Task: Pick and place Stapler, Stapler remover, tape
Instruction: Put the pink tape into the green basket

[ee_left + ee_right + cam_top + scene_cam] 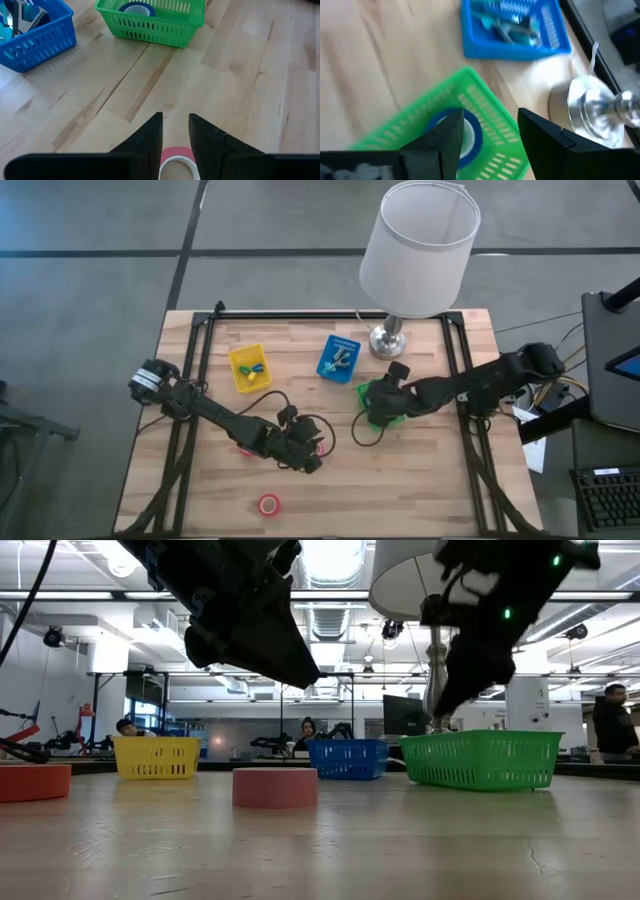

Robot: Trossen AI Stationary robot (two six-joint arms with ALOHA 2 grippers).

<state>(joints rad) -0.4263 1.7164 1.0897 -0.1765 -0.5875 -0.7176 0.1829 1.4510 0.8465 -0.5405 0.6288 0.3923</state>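
My left gripper (pixel 175 117) is open and hangs above the table's middle (pixel 312 460), clear of the wood in the low view (pixel 305 675). A red tape roll (pixel 175 152) with a white core shows between its fingers; it lies flat on the table (pixel 275 787). Another red roll (pixel 268 503) lies flat near the near edge. A pink roll (pixel 245 448) peeks out under the left arm. My right gripper (pixel 490 117) is open above the green basket (pixel 383 418), where a blue tape roll (pixel 470 135) lies flat on the bottom.
A blue basket (pixel 338 358) holding teal and metal tools and a yellow basket (pixel 248 367) with small items stand toward the far edge. A lamp (pixel 388 340) with a white shade stands beside the green basket. Bare wood lies along the near edge. People show in the room behind.
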